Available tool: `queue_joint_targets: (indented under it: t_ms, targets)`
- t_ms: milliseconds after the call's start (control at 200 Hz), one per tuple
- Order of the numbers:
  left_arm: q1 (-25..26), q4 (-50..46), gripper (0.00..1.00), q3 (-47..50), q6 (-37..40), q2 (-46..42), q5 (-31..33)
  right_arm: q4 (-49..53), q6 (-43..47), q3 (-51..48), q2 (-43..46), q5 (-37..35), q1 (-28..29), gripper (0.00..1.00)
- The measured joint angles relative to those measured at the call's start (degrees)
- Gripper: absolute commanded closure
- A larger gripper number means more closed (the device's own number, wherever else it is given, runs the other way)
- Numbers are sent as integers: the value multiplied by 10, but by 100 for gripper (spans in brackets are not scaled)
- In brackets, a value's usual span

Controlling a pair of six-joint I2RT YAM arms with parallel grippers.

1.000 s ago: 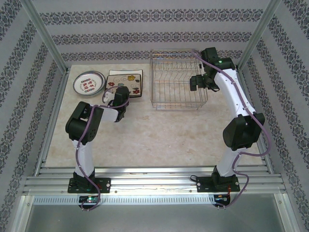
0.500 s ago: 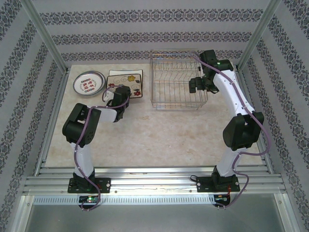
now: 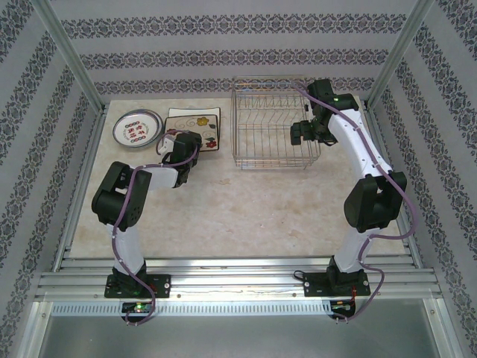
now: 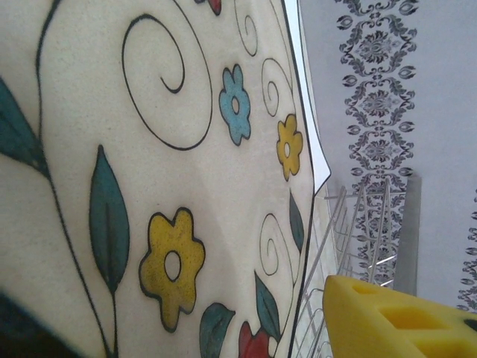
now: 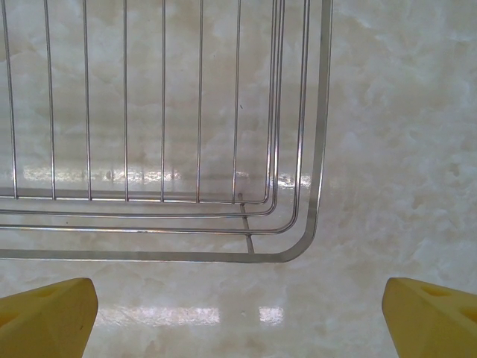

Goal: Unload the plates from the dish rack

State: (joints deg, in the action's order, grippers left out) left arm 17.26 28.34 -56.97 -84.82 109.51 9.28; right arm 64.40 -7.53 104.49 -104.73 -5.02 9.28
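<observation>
From the top view, the dish rack [image 3: 274, 125] stands at the far right of the table [image 3: 238, 209]. Three plates lie on the table to its left, two of them square and overlapping. The round white plate [image 3: 137, 128] is at the far left, and the square cream plate [image 3: 197, 125] lies between it and the rack, close beside the rack's left side. My left claw [image 3: 171, 143] sits low at the near left corner of the square plate. From here I cannot tell whether its jaws are spread or pinching. My right claw [image 3: 300, 134] hangs over the near right part of the rack, pointing down.

In the left wrist view the square plate's face is very close, with blue, yellow and red flowers, green leaves and dark curls. Its dark rim runs down the right of the picture. One yellow finger [image 4: 391, 317] shows at the lower right, and I cannot make out its partner, so the left claw's state stays unclear to me. Beyond the plate's edge I see the rack's wires and the patterned wall [image 4: 380, 112].

In the right wrist view I look straight down on the rack's rounded near right corner, its wires over the pale marbled table. The two yellow fingers [image 5: 45, 317] sit at the bottom corners of the picture, spread wide with nothing between them.
</observation>
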Motion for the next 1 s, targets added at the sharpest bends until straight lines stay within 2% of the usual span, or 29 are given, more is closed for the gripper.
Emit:
queue_joint_targets:
  t_ms: [285, 630, 999]
  targets:
    - [-1, -27, 26, -1, 12, 0, -20, -5, -2, 0, 0, 6, 0, 2]
    - [-22, -65, 24, -20, 38, -3, -66, -6, -7, 0, 0, 12, 0, 2]
    - [-34, -121, 23, -102, 64, 41, -106, -6, -9, 0, 0, 15, 0, 2]
